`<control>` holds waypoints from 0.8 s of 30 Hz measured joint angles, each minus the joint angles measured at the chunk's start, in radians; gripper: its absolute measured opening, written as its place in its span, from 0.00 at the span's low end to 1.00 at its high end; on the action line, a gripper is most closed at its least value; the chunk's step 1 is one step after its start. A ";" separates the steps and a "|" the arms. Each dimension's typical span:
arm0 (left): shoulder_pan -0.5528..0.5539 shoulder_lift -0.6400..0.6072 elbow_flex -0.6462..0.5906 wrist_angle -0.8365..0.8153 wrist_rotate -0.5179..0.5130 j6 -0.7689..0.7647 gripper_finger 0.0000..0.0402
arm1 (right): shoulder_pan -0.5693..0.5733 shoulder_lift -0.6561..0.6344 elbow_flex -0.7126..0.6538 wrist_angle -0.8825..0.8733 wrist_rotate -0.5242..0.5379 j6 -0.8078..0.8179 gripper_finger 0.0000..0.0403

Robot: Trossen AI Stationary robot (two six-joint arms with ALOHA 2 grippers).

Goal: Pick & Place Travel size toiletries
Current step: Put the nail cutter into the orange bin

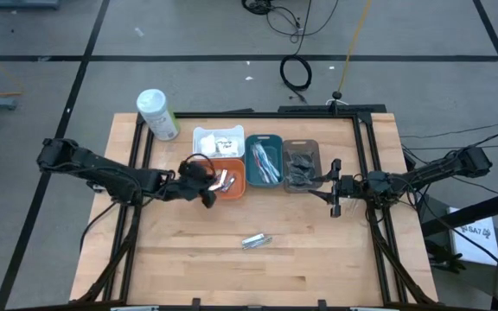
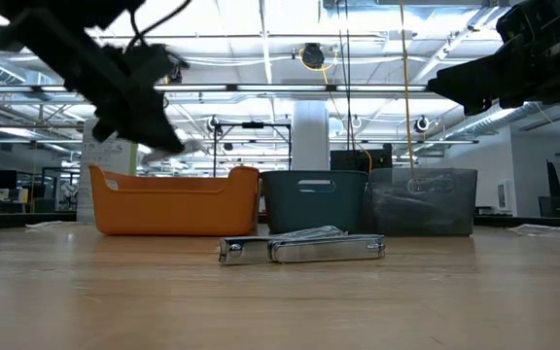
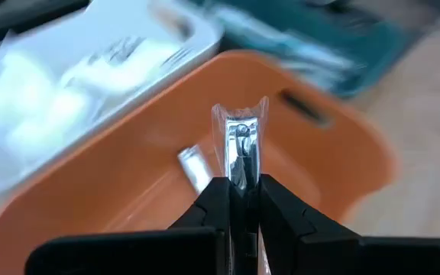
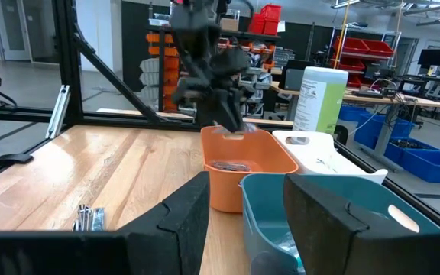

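A wooden table [image 1: 188,259] is shown from above, carrying a large white bottle [image 1: 157,114] at its far left and a cluster of four trays: white [image 1: 219,140], orange [image 1: 232,183], teal [image 1: 264,160] and grey [image 1: 301,164]. The left arm is extended from the left edge, so that the left gripper [image 1: 210,183] is hung over the near-left part of the orange tray. The right arm is parked at the right, with the right gripper [image 1: 335,188] held just beside the grey tray, its fingers partly open and empty.

In the left wrist view a small shiny metal clipper [image 3: 239,149] is seen pinched upright between the narrowly closed fingers, directly above the orange tray's interior, where another silvery item [image 3: 195,166] already lies. Two further metal clippers [image 1: 256,241] are left lying together on the bare table, well apart from the trays.

The step in hand is judged to be the release into the orange tray. It is best done with the clipper lowered below the rim before the fingers are parted, so that a bounce over the wall is avoided; the wrist should be kept centred, clear of the tray's near wall.
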 joint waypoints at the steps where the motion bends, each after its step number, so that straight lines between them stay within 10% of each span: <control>1: 0.012 0.003 -0.012 -0.003 0.001 -0.023 0.08 | 0.000 0.000 0.000 0.000 0.000 0.000 0.39; 24: 0.051 0.018 -0.040 0.003 0.003 -0.096 0.18 | 0.000 0.000 0.000 0.000 0.000 0.000 0.39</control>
